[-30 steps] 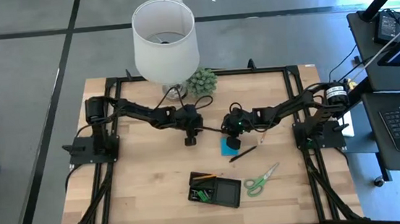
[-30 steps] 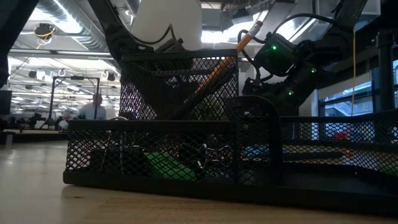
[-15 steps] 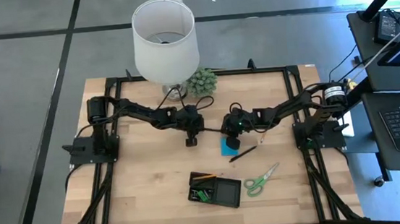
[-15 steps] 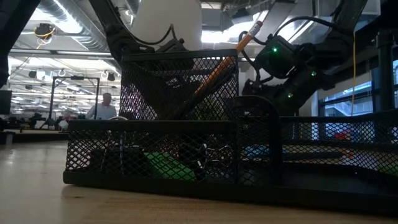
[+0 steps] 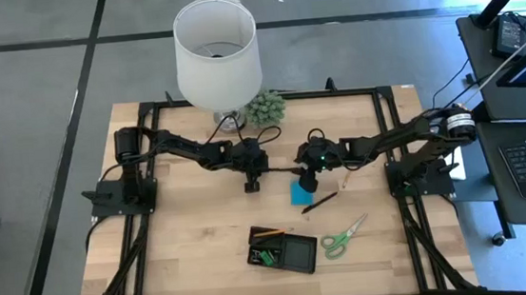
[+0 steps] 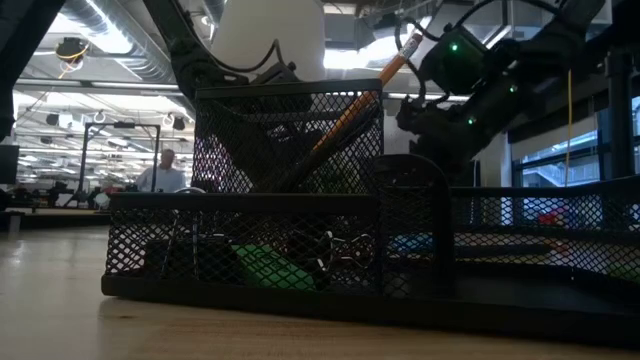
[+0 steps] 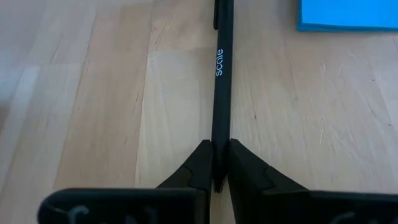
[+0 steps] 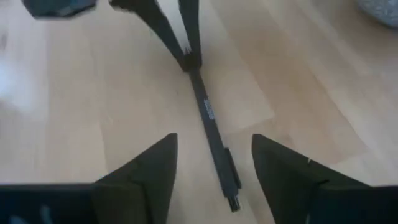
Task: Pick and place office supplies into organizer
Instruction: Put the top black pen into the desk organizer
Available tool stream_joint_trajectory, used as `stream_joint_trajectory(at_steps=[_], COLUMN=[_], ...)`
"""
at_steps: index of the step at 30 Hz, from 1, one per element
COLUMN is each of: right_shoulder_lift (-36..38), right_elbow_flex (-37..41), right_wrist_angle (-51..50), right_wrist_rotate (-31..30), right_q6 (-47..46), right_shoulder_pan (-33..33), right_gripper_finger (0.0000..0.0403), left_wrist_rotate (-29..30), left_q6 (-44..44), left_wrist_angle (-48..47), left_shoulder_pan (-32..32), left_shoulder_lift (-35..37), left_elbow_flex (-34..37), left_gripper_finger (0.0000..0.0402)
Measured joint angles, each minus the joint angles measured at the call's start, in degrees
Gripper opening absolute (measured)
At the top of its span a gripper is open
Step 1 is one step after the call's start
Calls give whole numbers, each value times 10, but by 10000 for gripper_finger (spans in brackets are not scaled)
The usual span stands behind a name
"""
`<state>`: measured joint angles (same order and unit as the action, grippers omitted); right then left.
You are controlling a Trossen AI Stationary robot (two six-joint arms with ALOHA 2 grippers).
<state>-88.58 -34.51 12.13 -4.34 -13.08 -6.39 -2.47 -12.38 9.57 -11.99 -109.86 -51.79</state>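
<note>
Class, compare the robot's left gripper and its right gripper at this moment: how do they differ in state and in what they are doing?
The left gripper is shut on the end of a black pen; the right gripper is open and holds nothing. The left gripper touches the pen, while the right gripper's fingers stand apart on either side of the pen, above it. Both are dark two-finger grippers over the wooden table, near the blue sticky-note pad.
</note>
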Motion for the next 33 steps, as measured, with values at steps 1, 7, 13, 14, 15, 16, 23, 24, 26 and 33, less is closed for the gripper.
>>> stream_joint_trajectory(at_steps=[1, 7, 13, 14, 15, 16, 23, 24, 26, 33], right_shoulder_lift=[7, 22, 35, 40, 49, 57, 97, 97, 97, 97], right_elbow_flex=[0, 0, 45, 56, 71, 85, 175, 182, 190, 194], right_wrist_angle=[-7, -38, 21, 33, 44, 57, 173, 188, 205, 215], right_wrist_rotate=[0, -10, -16, -15, -15, -16, -21, -21, -21, -21], right_q6=[0, 28, 11, 7, 1, -2, -3, -3, -1, 1], right_shoulder_pan=[0, 1, 1, 1, 1, 0, -12, -13, -13, -13], right_gripper_finger=[213, 224, 225, 225, 225, 225, 225, 225, 225, 225], left_wrist_rotate=[0, -1, -3, -3, -6, -14, -30, -32, -38, -44], left_q6=[0, 26, 48, 50, 50, 51, 43, 43, 43, 50], left_wrist_angle=[0, 22, 36, 37, 38, 40, 71, 73, 81, 91], left_shoulder_pan=[0, 0, 0, 0, 0, 0, 0, 0, 0, 0], left_shoulder_lift=[0, -1, -3, -3, -3, -3, -4, -4, -4, -3], left_elbow_flex=[0, 1, 2, 2, 2, 2, 3, 3, 3, 2], left_gripper_finger=[23, 23, 23, 23, 23, 23, 23, 23, 23, 23])
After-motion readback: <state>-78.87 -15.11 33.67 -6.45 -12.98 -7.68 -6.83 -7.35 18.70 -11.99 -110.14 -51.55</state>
